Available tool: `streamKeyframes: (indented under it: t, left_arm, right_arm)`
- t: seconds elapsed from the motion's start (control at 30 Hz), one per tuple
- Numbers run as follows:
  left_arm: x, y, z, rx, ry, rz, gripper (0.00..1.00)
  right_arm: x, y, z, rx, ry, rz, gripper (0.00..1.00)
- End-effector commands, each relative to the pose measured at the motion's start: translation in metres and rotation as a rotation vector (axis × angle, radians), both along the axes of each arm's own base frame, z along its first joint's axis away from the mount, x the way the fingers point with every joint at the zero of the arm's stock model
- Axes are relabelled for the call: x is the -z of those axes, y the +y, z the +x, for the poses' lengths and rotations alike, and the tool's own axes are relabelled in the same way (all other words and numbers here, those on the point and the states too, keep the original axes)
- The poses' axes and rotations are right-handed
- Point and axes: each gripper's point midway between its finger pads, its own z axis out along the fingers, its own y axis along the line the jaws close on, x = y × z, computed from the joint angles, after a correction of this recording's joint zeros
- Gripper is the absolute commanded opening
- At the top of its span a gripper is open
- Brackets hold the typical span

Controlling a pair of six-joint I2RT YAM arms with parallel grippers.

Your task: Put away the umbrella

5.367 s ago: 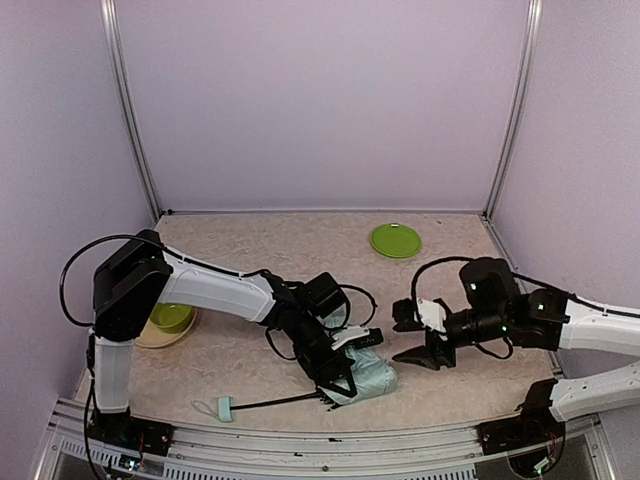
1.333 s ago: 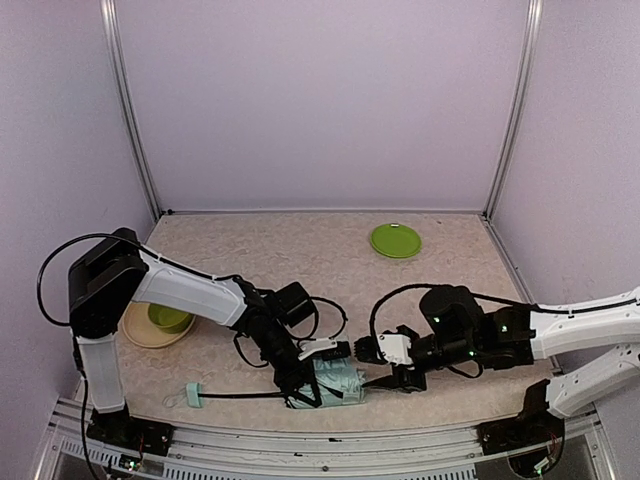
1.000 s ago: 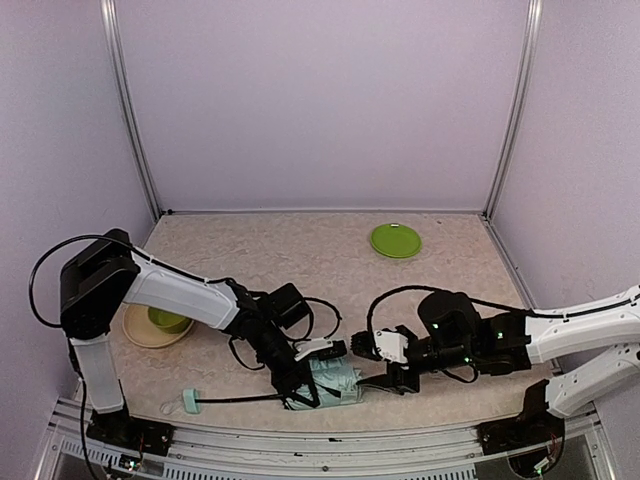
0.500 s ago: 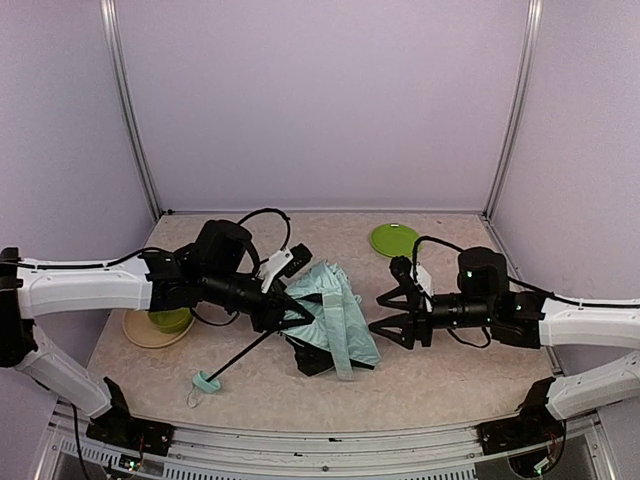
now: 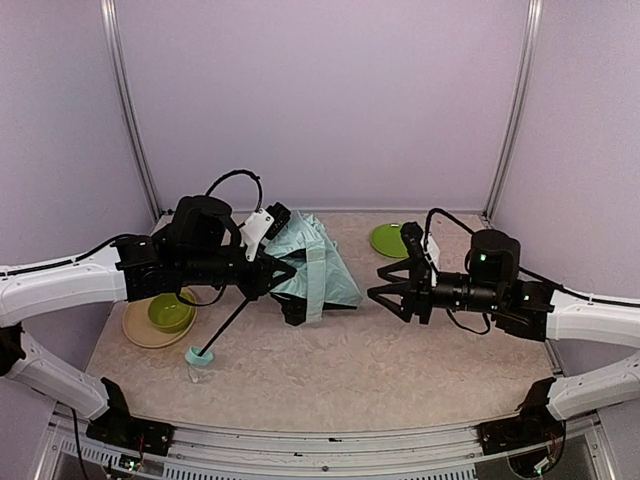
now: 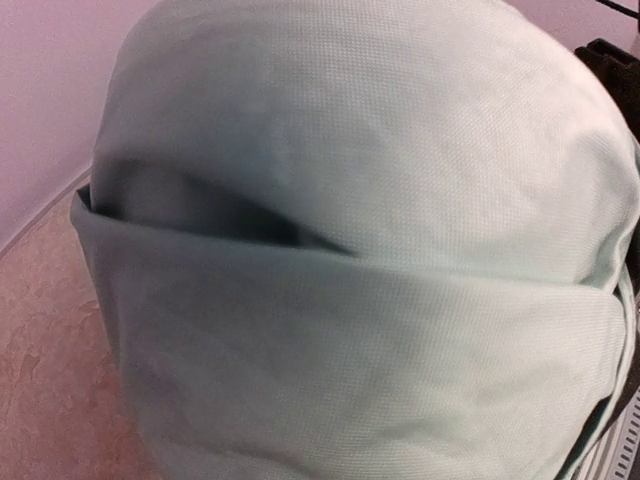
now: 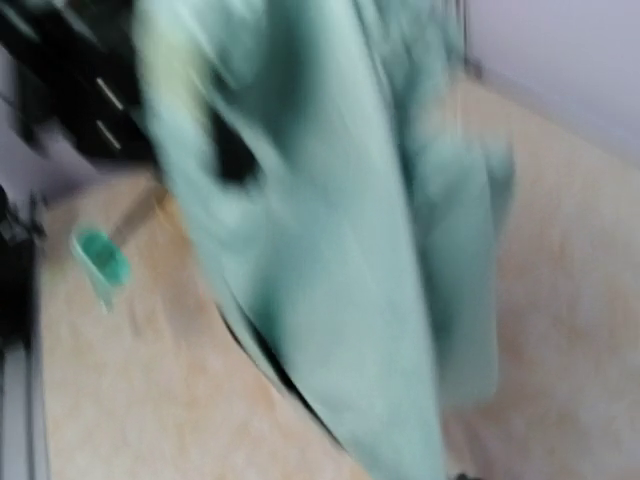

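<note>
Nearest, mint handle (image 5: 198, 355) seen low, well left of green plate (image 5: 386, 240). Behind it, umbrella (image 5: 318, 262) held up left of green plate, shaft clamped by left gripper (image 5: 278, 272). Fingers of right gripper (image 5: 383, 285) spread apart, just before green plate, clear of umbrella.

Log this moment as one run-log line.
left gripper: shut on umbrella, canopy loose | right gripper: open, clear of canopy | handle: low, shaft tilted | status: umbrella not put away
</note>
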Motion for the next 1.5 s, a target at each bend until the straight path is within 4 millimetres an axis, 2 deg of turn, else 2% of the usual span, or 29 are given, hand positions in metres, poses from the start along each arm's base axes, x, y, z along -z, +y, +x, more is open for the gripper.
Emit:
streamKeyframes:
  t: [0.0, 0.2, 0.37, 0.5, 0.53, 0.6, 0.67, 0.77, 0.87, 1.0, 1.07, 1.17, 1.23, 1.47]
  left_arm:
    - [-0.025, -0.005, 0.007, -0.017, -0.058, -0.041, 0.0]
    - [-0.03, -0.011, 0.001, 0.015, -0.053, -0.063, 0.0]
    - [-0.024, -0.011, 0.0, 0.018, -0.041, -0.046, 0.0]
    - [-0.02, -0.014, -0.001, 0.027, -0.035, -0.046, 0.0]
    - [-0.02, -0.015, -0.001, 0.031, -0.034, -0.047, 0.0]
    - [-0.019, -0.015, 0.0, 0.033, -0.036, -0.042, 0.0]
    - [-0.015, -0.013, 0.001, 0.026, -0.035, -0.027, 0.0]
    - [-0.006, -0.01, 0.002, 0.022, -0.026, -0.006, 0.0]
    - [0.01, -0.007, 0.005, 0.018, -0.006, 0.024, 0.0]
    - [0.04, -0.002, 0.01, -0.007, 0.054, 0.079, 0.0]
    - [0.046, 0.001, 0.017, -0.034, 0.078, 0.077, 0.0]
    - [0.043, 0.011, 0.029, -0.075, 0.086, 0.041, 0.0]
    - [0.028, 0.017, 0.036, -0.083, 0.07, -0.024, 0.0]
    - [-0.022, 0.03, 0.046, -0.056, 0.022, -0.186, 0.0]
  right_arm:
    - [-0.024, 0.021, -0.036, -0.159, -0.099, 0.114, 0.62]
    - [-0.012, 0.068, -0.029, -0.281, -0.044, 0.102, 0.67]
    - [-0.004, 0.098, -0.041, -0.405, -0.047, 0.108, 0.65]
    - [0.005, 0.108, -0.047, -0.452, -0.043, 0.117, 0.55]
    - [0.006, 0.11, -0.047, -0.46, -0.04, 0.118, 0.49]
    - [0.005, 0.112, -0.052, -0.493, -0.033, 0.12, 0.27]
    - [-0.002, 0.11, -0.059, -0.535, -0.046, 0.133, 0.12]
    - [-0.019, 0.105, -0.071, -0.603, -0.081, 0.159, 0.0]
    - [-0.043, 0.097, -0.084, -0.688, -0.096, 0.185, 0.0]
    - [-0.081, 0.085, -0.102, -0.804, -0.141, 0.196, 0.0]
    - [-0.083, 0.083, -0.105, -0.816, -0.114, 0.166, 0.0]
    - [-0.062, 0.078, -0.108, -0.818, -0.035, 0.083, 0.0]
    - [-0.043, 0.072, -0.111, -0.811, 0.017, 0.036, 0.0]
    - [0.054, 0.059, -0.103, -0.677, 0.197, -0.159, 0.0]
